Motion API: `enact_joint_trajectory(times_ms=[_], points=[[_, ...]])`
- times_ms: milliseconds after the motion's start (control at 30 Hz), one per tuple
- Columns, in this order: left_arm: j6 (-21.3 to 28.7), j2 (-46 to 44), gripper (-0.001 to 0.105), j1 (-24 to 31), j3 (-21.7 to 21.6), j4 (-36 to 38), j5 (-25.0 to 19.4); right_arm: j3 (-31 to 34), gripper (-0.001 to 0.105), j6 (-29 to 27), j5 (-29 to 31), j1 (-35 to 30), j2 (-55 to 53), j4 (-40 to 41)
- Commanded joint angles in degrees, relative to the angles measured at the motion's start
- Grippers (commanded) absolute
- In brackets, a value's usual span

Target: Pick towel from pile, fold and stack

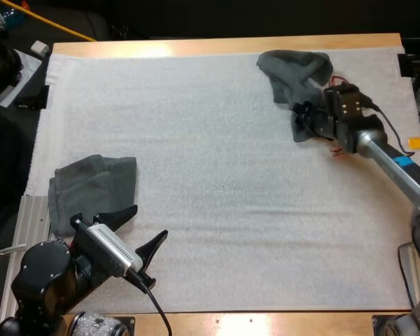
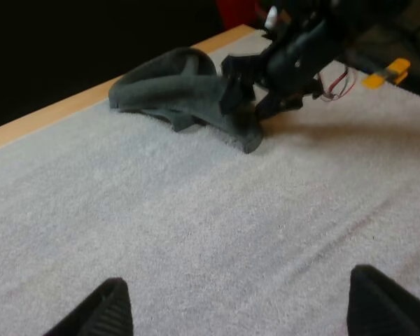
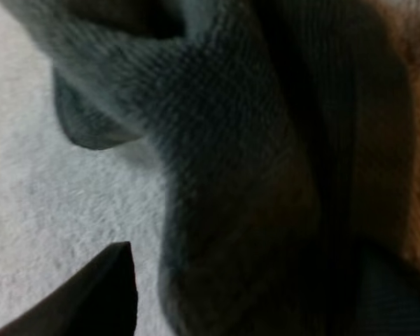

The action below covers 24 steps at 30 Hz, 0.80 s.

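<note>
A crumpled dark grey-green towel (image 1: 294, 73) lies at the mat's far right. My right gripper (image 1: 306, 117) is down over its near end, open, and the cloth (image 3: 231, 161) bulges up between its two spread fingers (image 3: 98, 294). From the left wrist view, the same towel (image 2: 171, 87) shows with the right gripper (image 2: 255, 105) at its end. A folded towel (image 1: 91, 187) rests flat at the near left of the mat. Beside it my left gripper (image 1: 144, 228) hovers open with bare mat between its fingertips (image 2: 105, 308).
The white mat (image 1: 217, 182) covers most of the wooden table (image 1: 217, 46), with wide free room across its middle. Dark equipment and a white object (image 1: 39, 47) sit beyond the far left corner. A metal rail (image 1: 35, 217) runs along the near left edge.
</note>
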Motion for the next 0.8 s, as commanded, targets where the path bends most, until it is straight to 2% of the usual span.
enact_joint_trajectory(times_ms=[0, 67, 133, 267, 300, 400, 500, 767], points=[[-0.8, 0.2, 0.062, -0.4, -0.5, -1.0, 0.1, -2.7, 0.062, 0.3, 0.3, 0.2, 4.0, -0.2], [-0.8, 0.2, 0.062, -0.4, -0.5, -1.0, 0.1, -3.4, 0.062, 0.4, 0.2, 0.2, 5.5, -0.3], [-0.9, 0.0, 0.062, -0.2, -0.4, -0.5, 0.5, -3.0, 0.057, 0.4, -0.8, 0.1, 4.8, -0.5], [-0.9, 0.0, 0.062, -0.2, -0.3, -0.2, 0.5, -3.2, 0.007, 1.1, -2.1, 0.2, 4.8, -0.1], [-0.9, 0.0, 0.062, -0.2, -0.3, -0.2, 0.5, -3.4, 0.001, 1.2, -2.9, 0.1, 4.8, -0.1], [-1.0, 0.1, 0.062, -0.2, -0.3, -0.1, 0.5, -3.4, 0.000, 0.8, -5.6, 0.1, 4.5, 0.6], [-1.0, 0.2, 0.062, -0.2, -0.3, -0.1, 0.6, -3.5, 0.000, -2.4, -7.2, 0.5, 2.5, 2.1], [-1.1, 0.0, 0.062, -0.2, -0.2, 0.0, 0.6, -3.9, 0.000, -20.8, 0.2, 4.7, -11.3, 9.0]])
